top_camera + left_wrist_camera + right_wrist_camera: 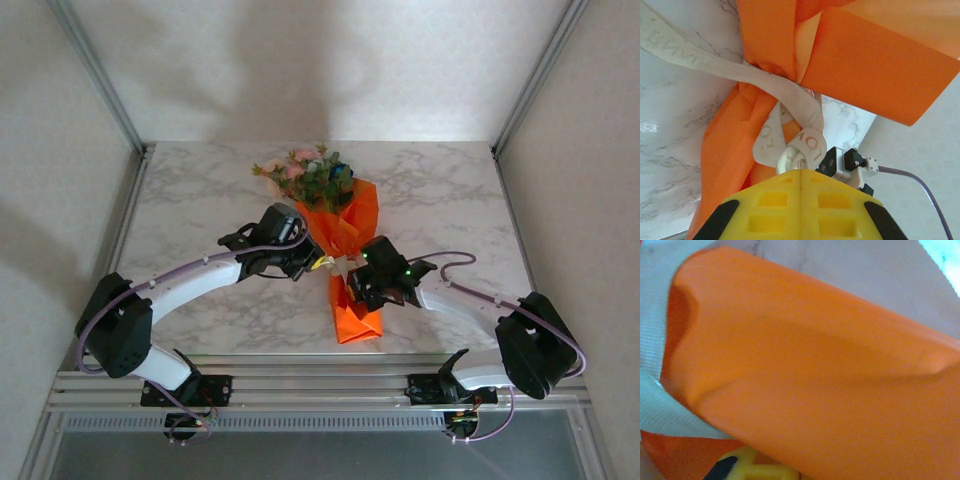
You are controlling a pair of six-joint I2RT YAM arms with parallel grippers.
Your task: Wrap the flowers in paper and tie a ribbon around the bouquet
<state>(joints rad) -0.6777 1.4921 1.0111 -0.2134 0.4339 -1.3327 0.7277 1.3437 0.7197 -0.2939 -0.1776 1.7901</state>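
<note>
The bouquet lies on the marble table, its flowers (305,172) pointing to the far side and the orange paper (345,225) narrowing toward me. A cream ribbon (765,82) with printed letters runs round the pinched waist of the paper (875,65) and loops back. My left gripper (801,171) is shut on a bunched end of that ribbon, just left of the waist (318,265). My right gripper (352,285) presses against the waist from the right. In its wrist view the paper (815,365) covers its jaws, apart from a yellow finger (747,465) beside a ribbon strip (652,340).
The marble table (200,200) has free room to the left and right of the bouquet. Aluminium frame posts (100,75) rise at the back corners. The silver and black body of the right gripper (840,165) sits close behind the ribbon loop.
</note>
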